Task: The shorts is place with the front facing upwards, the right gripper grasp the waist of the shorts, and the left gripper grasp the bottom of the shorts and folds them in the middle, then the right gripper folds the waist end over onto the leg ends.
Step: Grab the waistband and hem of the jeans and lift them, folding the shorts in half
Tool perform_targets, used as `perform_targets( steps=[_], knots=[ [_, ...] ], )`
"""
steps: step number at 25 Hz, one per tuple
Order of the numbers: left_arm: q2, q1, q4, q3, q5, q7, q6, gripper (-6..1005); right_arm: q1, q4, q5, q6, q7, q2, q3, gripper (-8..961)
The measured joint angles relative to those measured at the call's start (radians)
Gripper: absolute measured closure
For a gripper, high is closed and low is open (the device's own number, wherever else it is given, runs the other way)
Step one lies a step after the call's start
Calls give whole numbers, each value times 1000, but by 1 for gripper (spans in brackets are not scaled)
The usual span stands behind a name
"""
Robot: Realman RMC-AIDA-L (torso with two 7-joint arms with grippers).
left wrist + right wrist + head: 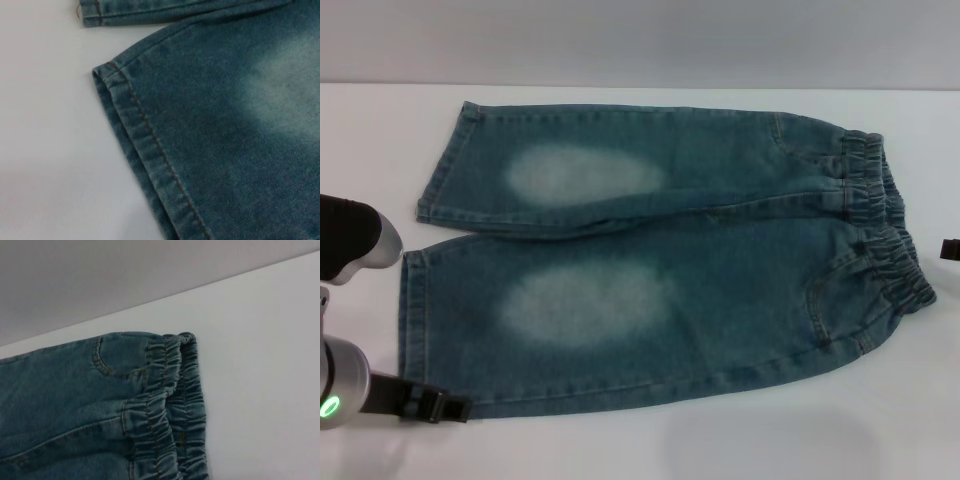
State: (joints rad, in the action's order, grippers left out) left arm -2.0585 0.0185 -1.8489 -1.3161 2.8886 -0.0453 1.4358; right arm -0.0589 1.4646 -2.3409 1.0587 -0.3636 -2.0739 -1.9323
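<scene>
From the head view, the shorts (660,260) lie spread flat on the white counter (640,440), front up, with the legs pointing toward the robot's left and the waist of the shorts (885,225) toward its right. Each leg carries a pale faded oval, and the two leg ends (415,335) sit side by side at the left, the nearer leg's hem just beside the left gripper (440,405). That gripper, on the arm with the green light ring, rests low at the near left corner of the nearer leg, its black tip touching or almost touching the hem; I cannot tell whether its fingers are open or closed. The right gripper (950,249) shows only as a small black piece at the right edge, just beside the gathered waistband and apart from it, and the state of its fingers cannot be told either. In the left wrist view, the stitched hem (145,150) of one leg runs diagonally across the counter, lying flat, with a corner of the other leg at the picture's edge. In the right wrist view, the ruffled elastic band (170,410) and a curved pocket seam (107,367) lie flat on the counter, with bare white surface beside the band.
</scene>
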Motion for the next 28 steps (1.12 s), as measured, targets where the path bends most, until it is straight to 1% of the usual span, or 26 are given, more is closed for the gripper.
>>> perform_targets(
  steps=[5, 18, 20, 23, 28],
  knots=[
    [0, 2, 10, 1, 0, -1, 2, 131, -3, 0, 0, 2, 0, 0, 1, 214],
    [0, 26, 40, 14, 0, 0, 6, 136, -2, 0, 13, 4, 0, 0, 4, 216],
    [1, 30, 39, 15, 0, 4, 7, 154, -2, 1, 23, 4, 0, 1, 4, 216],
    [2, 55, 55, 13, 0, 12, 22, 181, -3, 1, 26, 5, 0, 1, 4, 217],
    [3, 69, 67, 5, 0, 17, 41, 340, -5, 5, 26, 8, 0, 2, 1, 217]
  ],
)
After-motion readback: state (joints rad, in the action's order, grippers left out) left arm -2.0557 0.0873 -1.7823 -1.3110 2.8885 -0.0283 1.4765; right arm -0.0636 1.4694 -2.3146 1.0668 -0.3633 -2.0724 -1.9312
